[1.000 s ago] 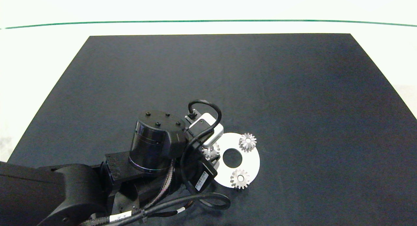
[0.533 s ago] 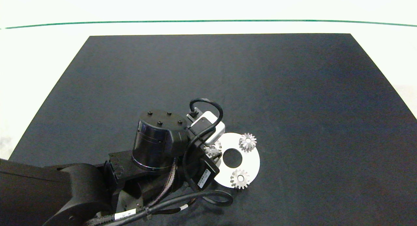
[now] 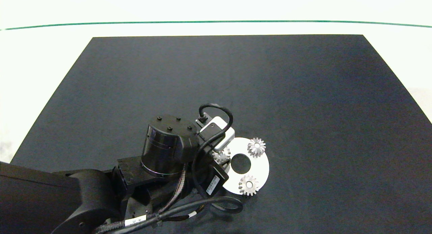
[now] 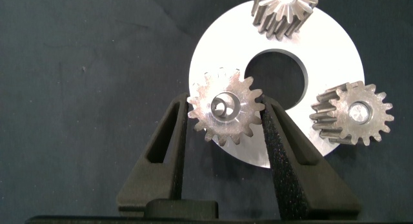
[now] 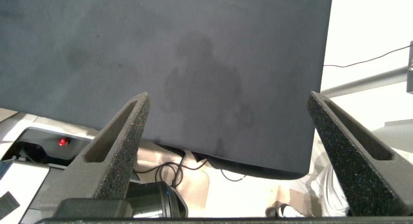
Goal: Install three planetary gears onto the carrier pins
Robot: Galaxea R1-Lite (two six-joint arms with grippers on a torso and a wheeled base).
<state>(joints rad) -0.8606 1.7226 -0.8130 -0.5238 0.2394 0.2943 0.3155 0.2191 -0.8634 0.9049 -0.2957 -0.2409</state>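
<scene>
Now the left gripper [image 4: 227,124] has its fingers [image 4: 169,143] clamped on the 3rd gear [image 4: 226,108], over the white disc [image 4: 335,40] edge. 2 other gears [image 3: 256,147] sit on the disc w/ pins hidden. Right gripper [image 5: 229,114] off-surface, fingers spread wide.

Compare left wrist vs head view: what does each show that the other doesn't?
Left wrist only: the left gripper with both fingers closed on the third gear, its bore showing, over the white disc.

Head only: the left arm hiding that gripper, and the whole black mat.

Both: the disc with its central hole, two gears already seated, the third at the disc's edge.
</scene>
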